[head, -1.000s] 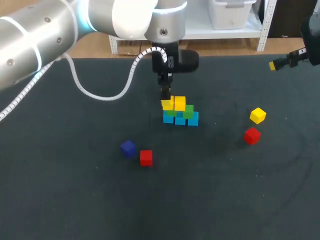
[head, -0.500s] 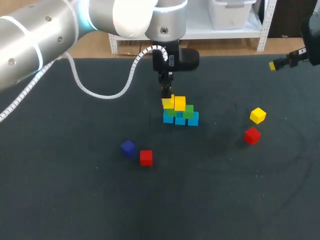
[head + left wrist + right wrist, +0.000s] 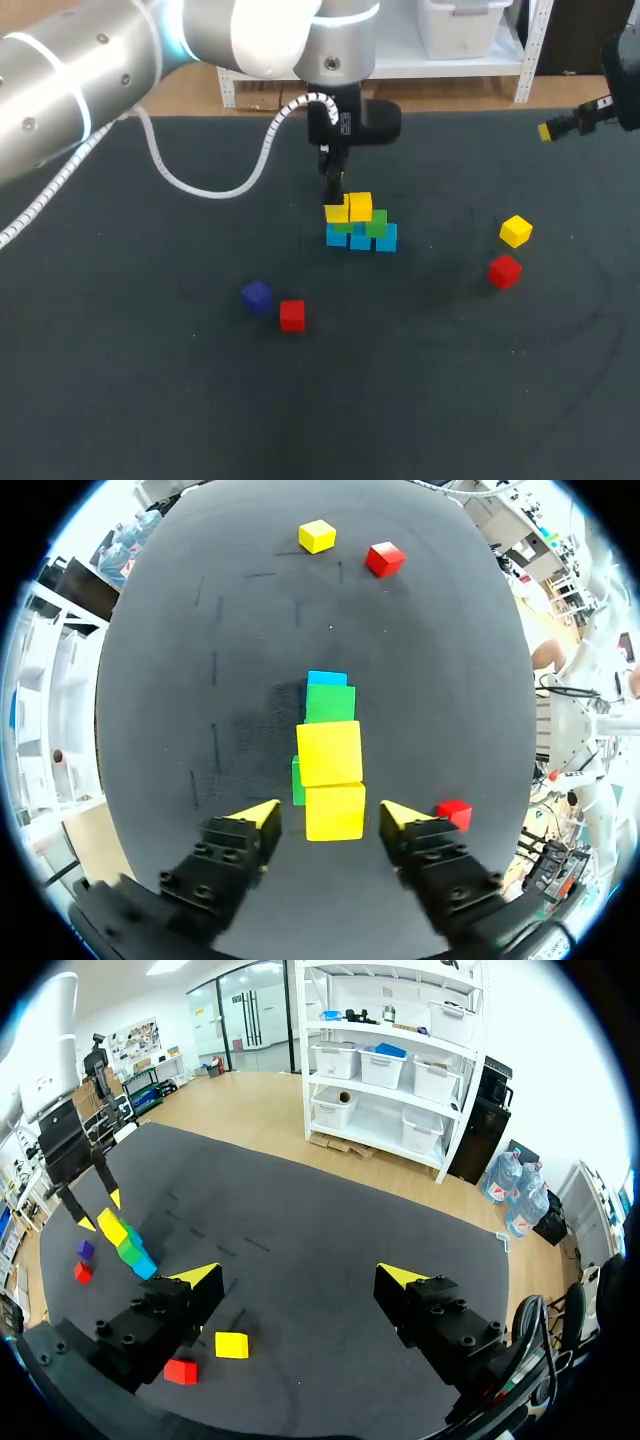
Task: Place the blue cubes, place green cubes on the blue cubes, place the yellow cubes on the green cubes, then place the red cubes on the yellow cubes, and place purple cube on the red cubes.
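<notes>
The stack stands mid-table: a row of blue cubes (image 3: 361, 240) at the base, green cubes (image 3: 376, 225) on them, and two yellow cubes (image 3: 349, 208) on top. My left gripper (image 3: 334, 193) hangs just over the left yellow cube. In the left wrist view that yellow cube (image 3: 335, 812) lies between the open fingers (image 3: 262, 816) with a gap on each side; the other yellow cube (image 3: 329, 753), a green cube (image 3: 330, 703) and a blue cube (image 3: 327, 678) lie ahead. My right gripper (image 3: 547, 130) is open and empty, high at the far right.
Loose cubes lie around the stack: a purple cube (image 3: 257, 296) and a red cube (image 3: 292, 315) at the front left, a yellow cube (image 3: 515, 231) and a red cube (image 3: 504, 271) to the right. The table is covered in dark cloth.
My left gripper's fingers have spread apart, letting go of the yellow cube, which stays on the stack. The right arm has not moved.
</notes>
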{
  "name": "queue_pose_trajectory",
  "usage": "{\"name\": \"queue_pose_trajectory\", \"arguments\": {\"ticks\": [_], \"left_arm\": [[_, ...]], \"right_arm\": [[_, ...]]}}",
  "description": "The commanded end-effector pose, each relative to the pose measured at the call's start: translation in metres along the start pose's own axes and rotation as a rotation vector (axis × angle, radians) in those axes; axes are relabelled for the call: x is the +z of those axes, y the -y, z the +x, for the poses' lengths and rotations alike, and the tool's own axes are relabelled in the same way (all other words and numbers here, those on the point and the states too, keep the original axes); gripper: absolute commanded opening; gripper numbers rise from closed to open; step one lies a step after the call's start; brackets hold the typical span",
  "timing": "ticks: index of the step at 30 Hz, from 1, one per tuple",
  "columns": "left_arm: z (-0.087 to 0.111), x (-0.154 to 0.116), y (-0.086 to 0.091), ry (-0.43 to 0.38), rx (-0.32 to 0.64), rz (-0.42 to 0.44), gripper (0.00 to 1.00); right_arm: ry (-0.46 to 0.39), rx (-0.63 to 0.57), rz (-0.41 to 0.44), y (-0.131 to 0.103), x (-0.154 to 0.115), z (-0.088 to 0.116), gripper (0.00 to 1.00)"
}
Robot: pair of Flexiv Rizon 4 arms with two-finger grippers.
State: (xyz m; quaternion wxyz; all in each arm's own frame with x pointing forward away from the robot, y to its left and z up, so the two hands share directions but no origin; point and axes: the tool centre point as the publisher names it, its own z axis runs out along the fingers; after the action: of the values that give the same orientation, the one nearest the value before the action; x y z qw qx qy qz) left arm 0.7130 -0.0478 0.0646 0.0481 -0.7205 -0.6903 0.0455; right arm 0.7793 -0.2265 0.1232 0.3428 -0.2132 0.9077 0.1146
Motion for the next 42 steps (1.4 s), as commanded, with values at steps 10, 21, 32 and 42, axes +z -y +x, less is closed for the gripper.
{"name": "queue_pose_trajectory", "arguments": {"ticks": [10,21,32,42], "left_arm": [[-0.003,-0.001,-0.006,0.017,-0.043,-0.006,1.0],[-0.006,-0.002,-0.006,0.027,-0.043,-0.008,1.0],[-0.01,0.002,-0.007,0.026,-0.048,-0.018,1.0],[-0.014,0.001,-0.008,0.027,-0.046,-0.037,0.76]], "right_arm": [[-0.001,0.001,0.005,-0.001,0.0,0.0,1.0],[-0.001,0.001,0.005,-0.001,0.0,0.0,1.0],[-0.001,0.001,0.005,-0.001,0.0,0.0,1.0],[-0.001,0.001,0.005,-0.001,0.0,0.0,1.0]]}}
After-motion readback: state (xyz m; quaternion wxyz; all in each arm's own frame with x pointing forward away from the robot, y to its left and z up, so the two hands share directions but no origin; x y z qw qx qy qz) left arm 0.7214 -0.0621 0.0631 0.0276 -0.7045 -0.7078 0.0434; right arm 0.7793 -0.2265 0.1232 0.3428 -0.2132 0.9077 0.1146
